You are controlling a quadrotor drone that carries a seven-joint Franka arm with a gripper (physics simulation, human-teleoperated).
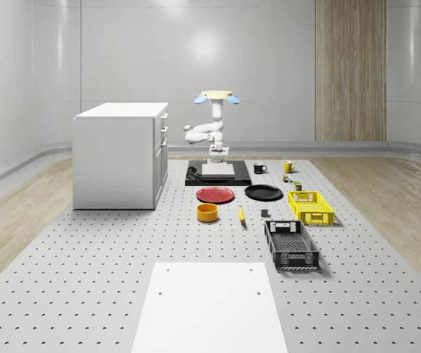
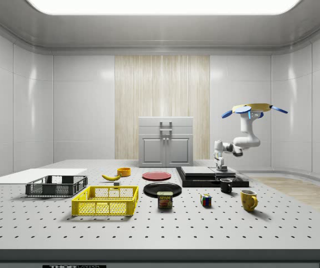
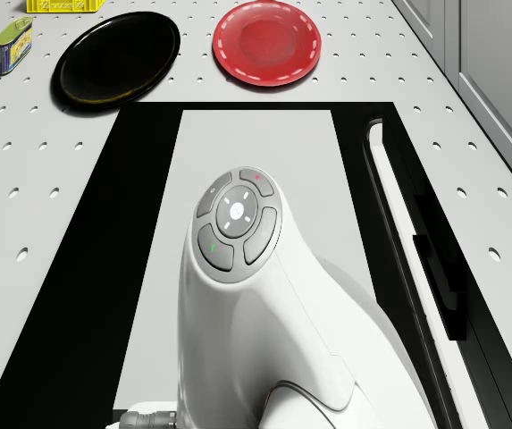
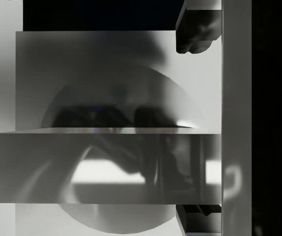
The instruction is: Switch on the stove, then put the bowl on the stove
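Note:
The stove (image 1: 195, 179) is a black slab with a pale grey plate (image 3: 264, 143) on top; a white strip with a black switch piece (image 3: 439, 277) runs along one side. The drone (image 1: 217, 96) hovers above the stove (image 2: 240, 180). Its arm (image 3: 238, 223) bends down, and the gripper (image 1: 218, 156) hangs just over the plate (image 4: 106, 78). In the wrist view, two dark fingers (image 4: 195, 29) stand wide apart with nothing between them, so the gripper (image 4: 197, 128) is open. The orange bowl (image 1: 208, 212) sits upright on the table in front of the stove, apart from the gripper (image 2: 221, 163).
A white cabinet (image 1: 120, 154) stands at the whole-scene view's left of the stove. A red plate (image 1: 215, 195) and a black plate (image 1: 263, 193) lie between stove and bowl. A banana (image 1: 241, 215), yellow crate (image 1: 311, 207), black crate (image 1: 291, 244) and two mugs (image 1: 259, 168) are to the right.

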